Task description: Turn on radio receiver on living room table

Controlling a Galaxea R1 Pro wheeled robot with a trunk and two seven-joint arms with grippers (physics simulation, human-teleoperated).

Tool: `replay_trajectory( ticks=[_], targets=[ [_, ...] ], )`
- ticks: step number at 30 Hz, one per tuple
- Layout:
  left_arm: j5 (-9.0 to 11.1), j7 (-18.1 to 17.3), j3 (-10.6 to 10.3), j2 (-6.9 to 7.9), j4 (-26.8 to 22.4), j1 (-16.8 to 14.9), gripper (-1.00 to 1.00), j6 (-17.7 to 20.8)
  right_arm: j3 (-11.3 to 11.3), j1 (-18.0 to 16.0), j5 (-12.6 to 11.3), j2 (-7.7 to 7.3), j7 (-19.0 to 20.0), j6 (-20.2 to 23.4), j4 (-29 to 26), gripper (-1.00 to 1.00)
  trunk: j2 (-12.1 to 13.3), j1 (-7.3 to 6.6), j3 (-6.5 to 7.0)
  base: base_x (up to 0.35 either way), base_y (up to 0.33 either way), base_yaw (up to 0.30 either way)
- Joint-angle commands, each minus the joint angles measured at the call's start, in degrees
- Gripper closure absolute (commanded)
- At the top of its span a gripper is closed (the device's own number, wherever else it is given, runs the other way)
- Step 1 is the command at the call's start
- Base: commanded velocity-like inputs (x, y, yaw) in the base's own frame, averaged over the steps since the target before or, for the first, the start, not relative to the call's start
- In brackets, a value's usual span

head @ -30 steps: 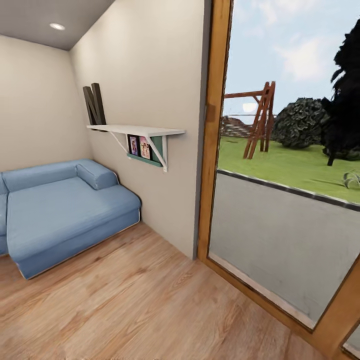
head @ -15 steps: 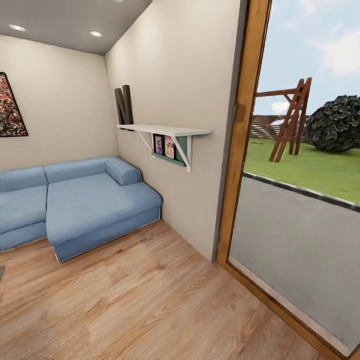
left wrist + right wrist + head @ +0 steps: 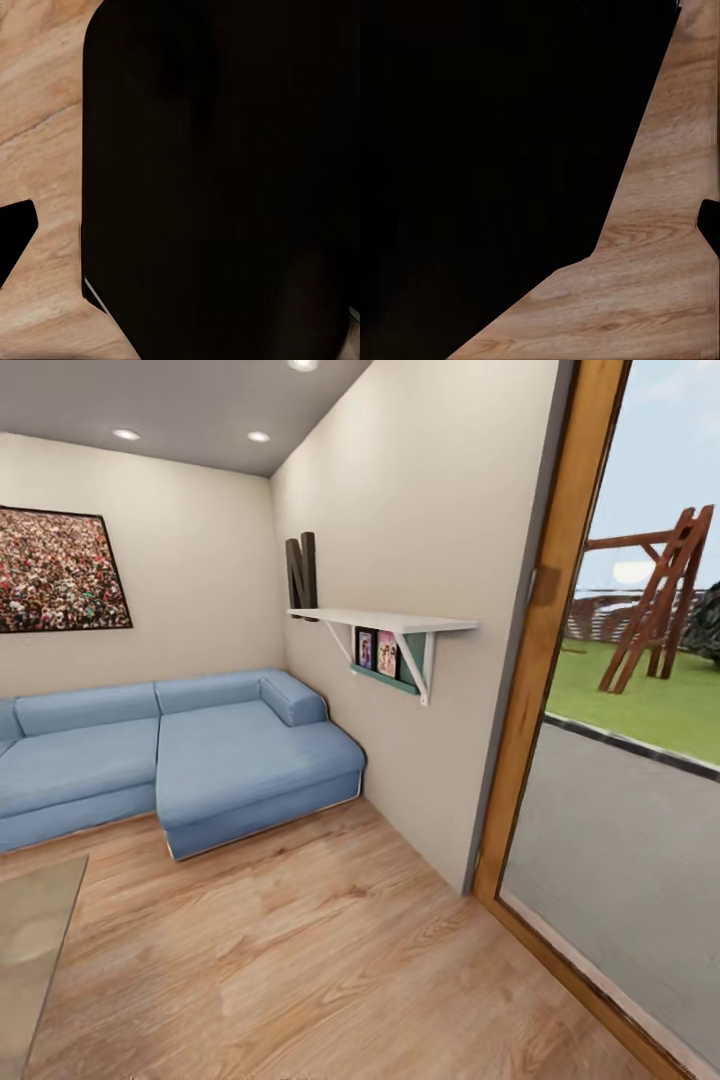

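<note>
The radio receiver is out of view. A corner of the table point(image 3: 35, 950), glossy grey-taupe, enters the head view at the lower left. Around it is the living room, with a wood plank floor point(image 3: 300, 960), a blue L-shaped sofa point(image 3: 200, 760) and a framed crowd picture point(image 3: 60, 570) on the beige back wall. In the left wrist view a dark fingertip point(image 3: 15, 240) hangs over the floor beside a large black mass. In the right wrist view another dark fingertip point(image 3: 710, 225) sits at the edge, also over floor. Neither view lets me judge how the jaws stand.
A white wall shelf point(image 3: 385, 622) with small pictures beneath it juts from the right wall. Beyond it a wood-framed glass door point(image 3: 545, 660) looks onto a lawn and a wooden swing frame point(image 3: 660, 600). Open floor lies between sofa, table and door.
The head camera has swung left, so the whole view has slid right. The crowd picture, more of the sofa and the table corner have come into view.
</note>
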Motion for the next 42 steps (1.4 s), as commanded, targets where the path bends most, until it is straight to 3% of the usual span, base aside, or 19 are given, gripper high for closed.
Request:
replay_trajectory(
  ticks=[1,42],
  targets=[
    [0.0,0.0,0.0,0.00,0.0,0.0,-1.00,0.0,0.0,0.0,0.0,0.00,0.0,0.0,0.0,-1.00,0.0,0.00,0.00,0.000,0.000,0.300],
    [0.0,0.0,0.0,0.09,0.0,0.0,-1.00,0.0,0.0,0.0,-0.1,0.00,0.0,0.0,0.0,-1.00,0.0,0.00,0.00,0.000,0.000,0.300]
  ],
)
